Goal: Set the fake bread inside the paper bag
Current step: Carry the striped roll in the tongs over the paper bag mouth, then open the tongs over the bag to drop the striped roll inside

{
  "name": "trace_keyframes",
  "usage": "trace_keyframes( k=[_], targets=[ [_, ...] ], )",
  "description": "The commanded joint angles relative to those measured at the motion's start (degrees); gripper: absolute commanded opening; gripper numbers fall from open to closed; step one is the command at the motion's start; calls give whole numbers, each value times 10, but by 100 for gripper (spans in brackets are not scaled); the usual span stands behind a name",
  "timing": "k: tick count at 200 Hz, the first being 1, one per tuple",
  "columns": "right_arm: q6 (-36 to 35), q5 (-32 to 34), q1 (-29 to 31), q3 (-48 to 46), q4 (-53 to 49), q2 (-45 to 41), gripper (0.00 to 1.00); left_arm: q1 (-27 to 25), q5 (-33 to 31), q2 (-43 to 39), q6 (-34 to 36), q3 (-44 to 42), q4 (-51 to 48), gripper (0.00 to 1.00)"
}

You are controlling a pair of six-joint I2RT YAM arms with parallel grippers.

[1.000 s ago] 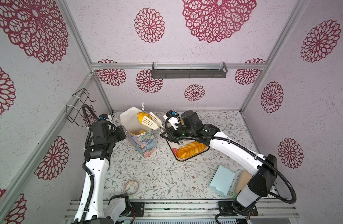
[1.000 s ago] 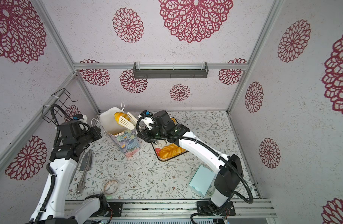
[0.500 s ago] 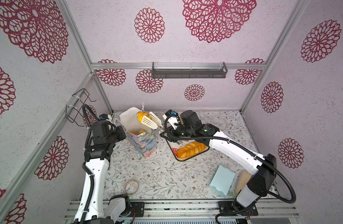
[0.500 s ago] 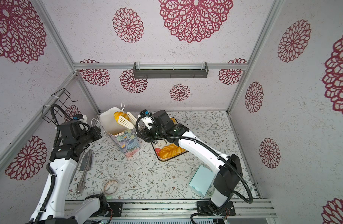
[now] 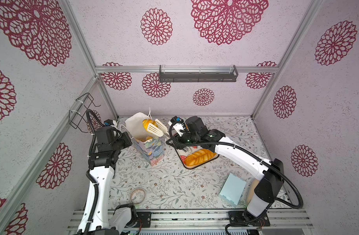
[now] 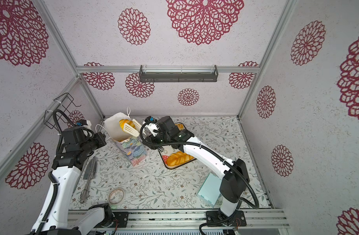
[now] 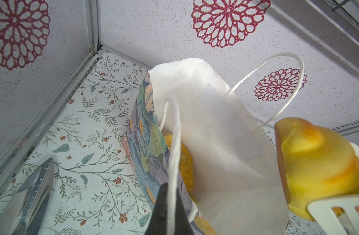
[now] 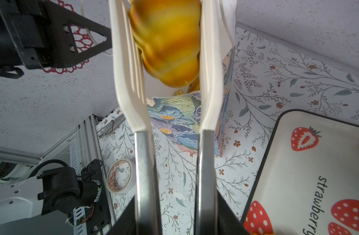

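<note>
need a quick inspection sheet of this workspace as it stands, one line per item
surface: flowered table cover, no spills seen
job's things: paper bag upright and open, more bread inside; croissant pinched in white-tipped tongs at its mouth; braided loaf on the strawberry tray
clutter: tape roll, pale blue box, metal utensils
claws: left claw shut on the bag handle; right claw shut on the tongs
cables: black hoses loop along both arms
surroundings: red-flowered walls, dark shelf, wire rack
</note>
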Motion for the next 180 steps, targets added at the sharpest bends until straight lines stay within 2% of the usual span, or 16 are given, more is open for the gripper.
trace_keyframes(
  k=[1, 77, 132, 180],
  targets=[
    [-13, 2, 4, 29, 22, -7, 45, 5, 6, 0, -3, -7, 7, 0],
    [-15, 4, 4, 37, 17, 3, 46, 5, 2, -1, -2, -7, 6, 0],
    [-15, 8, 5, 40, 9, 6, 55, 5, 4, -1, -2, -7, 6, 0],
    [-18, 10, 5, 45, 2, 4, 57, 5, 4, -1, -2, -7, 7, 0]
  ],
)
